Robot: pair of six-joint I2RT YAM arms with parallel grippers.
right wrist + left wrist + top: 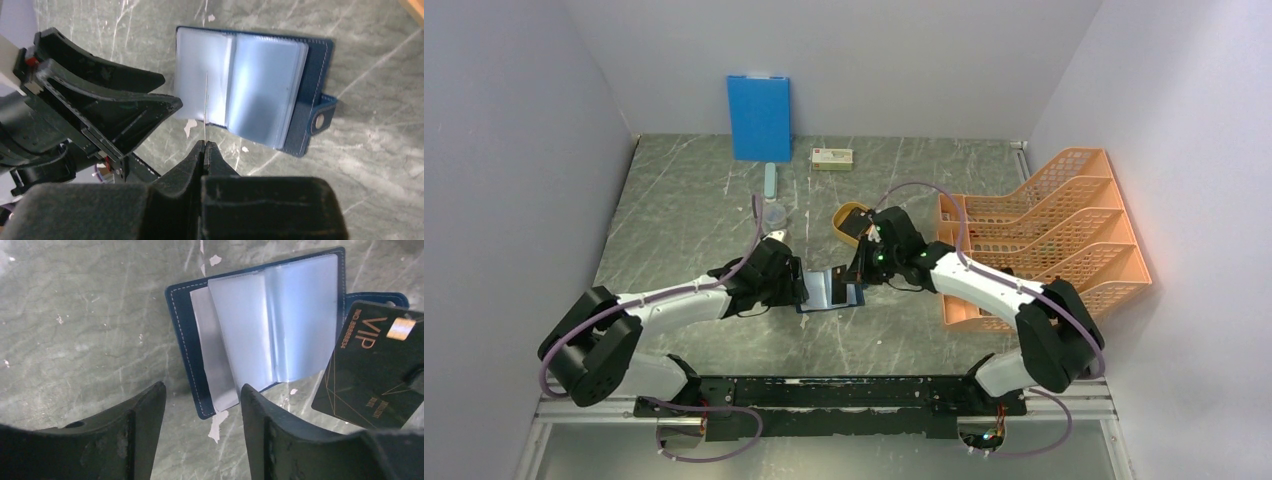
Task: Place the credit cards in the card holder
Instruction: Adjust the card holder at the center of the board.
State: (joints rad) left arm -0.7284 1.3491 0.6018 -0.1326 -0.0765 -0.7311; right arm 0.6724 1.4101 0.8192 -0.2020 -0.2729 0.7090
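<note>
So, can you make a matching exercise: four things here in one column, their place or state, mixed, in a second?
1 card holder
2 VIP card
3 left gripper
4 blue board

a stands at the back wall
b lies open on the table
c jaws apart, holding nothing
d pinched in the right gripper

Pairs: 1-b, 2-d, 3-c, 4-a

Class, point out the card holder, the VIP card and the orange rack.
card holder [179,325]: left wrist view, navy cover edge.
VIP card [367,377]: left wrist view, black face.
orange rack [1074,165]: top view, upper tier.
</note>
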